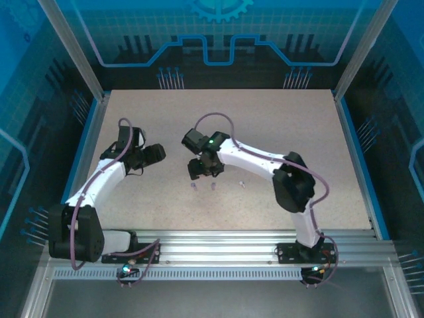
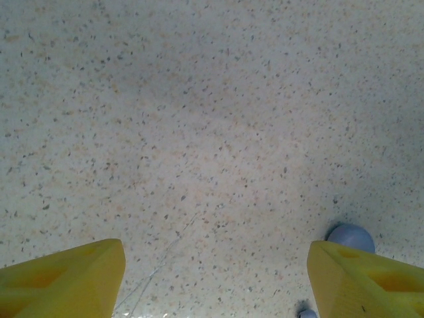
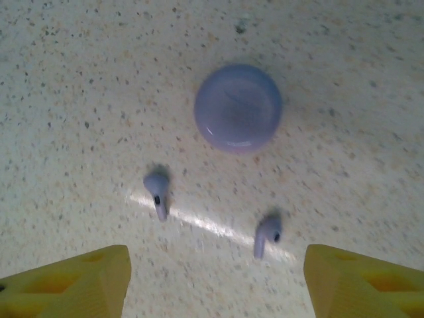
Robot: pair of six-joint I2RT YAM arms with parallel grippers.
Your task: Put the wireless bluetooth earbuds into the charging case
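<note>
Pick-up stage: my right tool [image 3: 215, 281] hangs apart and empty over two pale purple earbuds [image 3: 157, 193] on the worktop [image 3: 66, 99] beside their purple case [image 3: 238, 109], left tool [image 2: 215, 278] apart too; next I centre on the case.

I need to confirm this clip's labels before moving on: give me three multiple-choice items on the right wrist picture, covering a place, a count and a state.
1. Where does the purple case lie relative to the purple earbuds?
A) farther from the claw, touching neither
B) between them, touching both
C) stacked on one

2. How many earbuds lie near that case?
A) one
B) two
C) four

3. How is the right claw?
A) shut on an earbud
B) shut on the case
C) open, holding nothing

Answers:
1 A: bare table separates the case from both earbuds.
2 B: two stemmed buds lie there.
3 C: its yellow fingers stand wide apart with nothing between them.
</note>
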